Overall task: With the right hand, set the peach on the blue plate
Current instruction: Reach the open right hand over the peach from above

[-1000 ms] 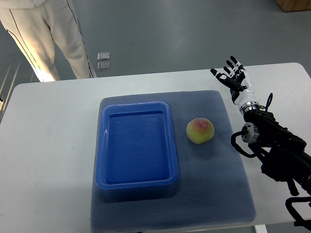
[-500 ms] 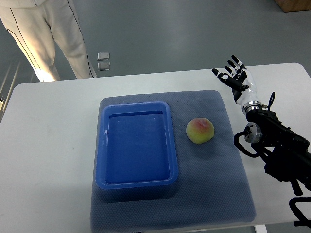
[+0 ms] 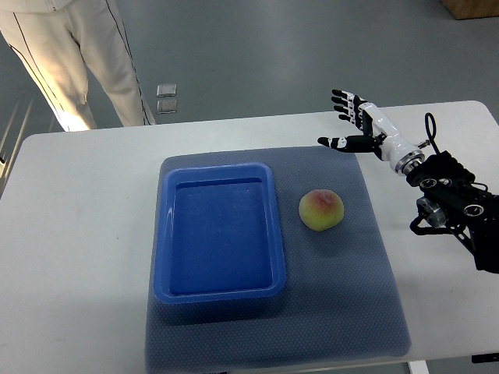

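While my right hand hovers above the desk, things stand thus:
Fingers: spread wide, holding nothing.
Peach: lying on the grey mat, just right of the blue plate, apart from my hand.
Person: standing beyond the desk's far edge.

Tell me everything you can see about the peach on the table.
The peach is one whole, round fruit, yellow-green with a pink-red blush on top and a matte skin. It rests on the grey-blue mat, just right of the blue plate with a narrow gap between them, so it is not yet on the plate. Nothing else touches it. The right hand hovers open beyond it, towards the table's far edge.
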Controlling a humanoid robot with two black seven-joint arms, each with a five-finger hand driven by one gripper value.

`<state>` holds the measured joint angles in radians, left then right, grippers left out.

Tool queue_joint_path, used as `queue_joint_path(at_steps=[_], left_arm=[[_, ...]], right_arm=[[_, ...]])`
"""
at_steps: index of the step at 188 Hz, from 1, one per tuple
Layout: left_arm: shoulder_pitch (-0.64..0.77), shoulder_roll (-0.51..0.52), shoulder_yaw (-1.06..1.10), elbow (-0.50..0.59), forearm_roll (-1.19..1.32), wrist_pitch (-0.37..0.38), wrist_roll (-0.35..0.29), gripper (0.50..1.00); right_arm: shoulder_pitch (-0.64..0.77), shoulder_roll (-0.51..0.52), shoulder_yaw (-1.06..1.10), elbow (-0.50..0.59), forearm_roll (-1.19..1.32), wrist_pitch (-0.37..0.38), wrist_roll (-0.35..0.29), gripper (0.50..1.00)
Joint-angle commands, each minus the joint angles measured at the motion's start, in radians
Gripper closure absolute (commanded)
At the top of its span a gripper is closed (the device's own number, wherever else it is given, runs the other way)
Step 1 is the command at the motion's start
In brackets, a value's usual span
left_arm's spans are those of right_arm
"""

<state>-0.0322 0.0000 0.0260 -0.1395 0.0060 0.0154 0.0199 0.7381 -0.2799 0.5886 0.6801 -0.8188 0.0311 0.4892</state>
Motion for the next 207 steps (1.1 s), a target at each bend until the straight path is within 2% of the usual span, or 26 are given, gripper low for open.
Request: queue_joint_path(at_steps=[1,25,34,35,55,76,107,131,173,207], left_arm=[[0.0,0.0,0.0,0.0,0.0,0.0,0.0,0.5],[0.0,0.0,-0.001,0.0,0.0,0.0,0.0,0.5],[0.0,0.0,-0.001,0.0,0.0,0.0,0.0,0.5],[-0.001,0.0,-0.001,0.0,0.0,0.0,0.0,0.5],[-0.001,0.0,-0.001,0.0,0.0,0.0,0.0,0.5],[-0.001,0.0,-0.001,0.0,0.0,0.0,0.0,0.5],[-0.001,0.0,-0.001,-0.002,0.0,0.0,0.0,0.5],[-0.001,0.0,-0.001,-0.002,0.0,0.0,0.0,0.5],[-0.001,0.0,-0.001,-0.002,0.0,0.0,0.0,0.5],[-0.001,0.0,-0.001,0.0,0.0,0.0,0.0,0.5]], right_arm=[[0.032,-0.064,-0.052,0.061,-0.151,0.043,0.0,0.57],[0.081,-0.14,-0.105,0.114,-0.304,0.099,0.008,0.57],[0.081,-0.14,-0.105,0.114,-0.304,0.099,0.008,0.57],[0.107,-0.169,-0.128,0.139,-0.348,0.139,0.018,0.57],[0.164,-0.243,-0.17,0.191,-0.404,0.207,0.023,0.57],[0.218,-0.321,-0.205,0.266,-0.459,0.322,0.028,0.57],[0.23,-0.352,-0.231,0.34,-0.605,0.444,0.028,0.57],[0.23,-0.344,-0.25,0.352,-0.674,0.461,0.028,0.57],[0.231,-0.337,-0.25,0.351,-0.803,0.406,0.029,0.572],[0.231,-0.335,-0.251,0.366,-0.87,0.403,0.035,0.572]])
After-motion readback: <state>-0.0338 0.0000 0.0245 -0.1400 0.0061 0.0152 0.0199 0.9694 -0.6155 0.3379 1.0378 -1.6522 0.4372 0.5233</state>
